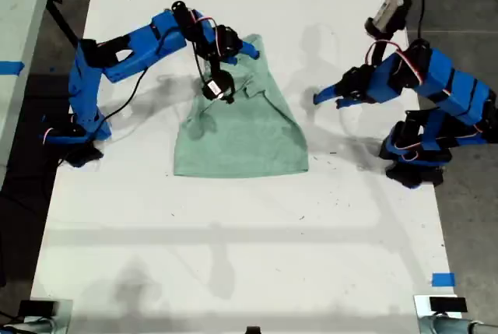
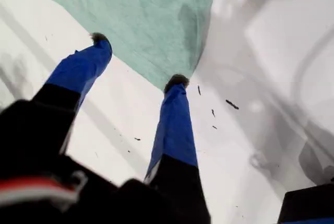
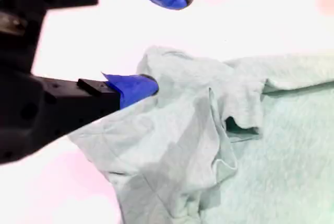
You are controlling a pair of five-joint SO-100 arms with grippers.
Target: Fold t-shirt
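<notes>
Mint-green t-shirt (image 1: pixel 241 135) flat on the white desk (image 1: pixel 233 256), about the middle of the exterior view. Hem straight and smooth on the near side; far end narrowed and bunched into loose folds, so apparently part-way through a fold, not finished.

At that far, crumpled end: my second gripper (image 1: pixel 241 52), reaching in from the exterior view's left. Fingers spread wide and holding nothing. In the second wrist view, one finger (image 3: pixel 136 87) above the rumpled edge of the cloth, the other well clear above bare desk. Probably leaving the bunched fabric.

Off to the exterior view's right: my first gripper (image 1: pixel 323 97), just short of the shirt's right edge and pointing toward it. Fingers parted wide too and empty, tips over bare desk close to a corner of the cloth in the first wrist view. Likely waiting for a grip on that side.

Nearby: a few dark specks (image 2: pixel 232 104) on the desk and a strip of blue tape (image 1: pixel 442 279) near the exterior view's near right corner, well apart from the shirt. Nothing between either gripper and the cloth; only the wrinkled far end likely to hinder a clean fold.
</notes>
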